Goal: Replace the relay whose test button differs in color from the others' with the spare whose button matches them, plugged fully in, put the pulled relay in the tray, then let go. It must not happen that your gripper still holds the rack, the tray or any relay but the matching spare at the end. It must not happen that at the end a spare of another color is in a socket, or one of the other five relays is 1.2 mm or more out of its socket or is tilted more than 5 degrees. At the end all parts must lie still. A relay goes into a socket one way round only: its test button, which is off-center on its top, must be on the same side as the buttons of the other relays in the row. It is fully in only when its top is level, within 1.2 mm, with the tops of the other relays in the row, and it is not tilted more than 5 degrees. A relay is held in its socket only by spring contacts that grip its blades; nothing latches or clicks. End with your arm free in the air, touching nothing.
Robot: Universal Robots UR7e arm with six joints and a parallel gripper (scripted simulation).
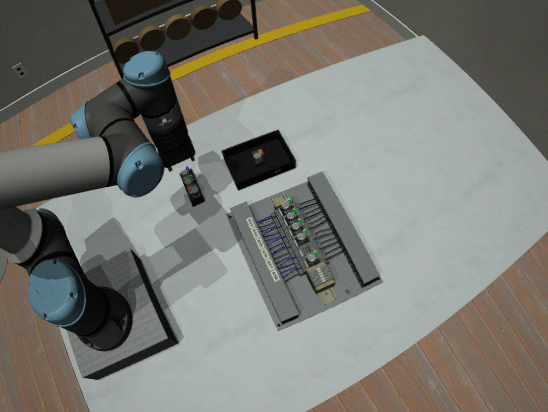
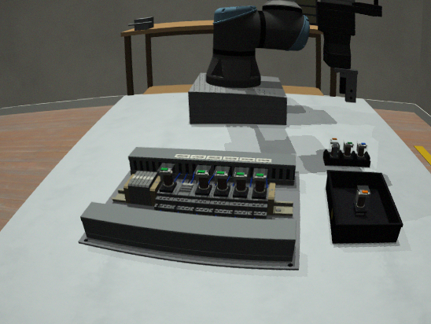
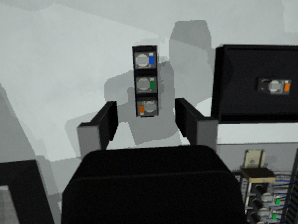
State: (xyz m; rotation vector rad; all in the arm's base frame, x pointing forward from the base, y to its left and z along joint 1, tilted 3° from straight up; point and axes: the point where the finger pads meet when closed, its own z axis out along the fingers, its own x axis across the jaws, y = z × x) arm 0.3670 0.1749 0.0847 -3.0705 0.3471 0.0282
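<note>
A grey panel (image 1: 305, 245) holds a row of relays (image 2: 221, 178), all with green buttons. One socket (image 2: 186, 189) in the row, second from the left in the exterior view, stands empty. A relay with an orange button (image 2: 362, 200) lies in the black tray (image 2: 363, 206); it also shows in the wrist view (image 3: 274, 86). A black spare holder (image 3: 145, 81) carries three upright spares: blue, green (image 3: 145, 84) and orange (image 3: 146, 107). My gripper (image 3: 146, 111) is open and empty, well above the holder (image 2: 347, 154), with the orange spare showing between its fingers.
The arm's grey pedestal (image 2: 237, 100) stands behind the panel. The tray (image 1: 258, 158) lies beside the panel, next to the holder (image 1: 192, 187). Raised grey wire ducts (image 2: 189, 232) run along both long sides of the relay row. A shelf rack (image 1: 175, 20) stands off the mat.
</note>
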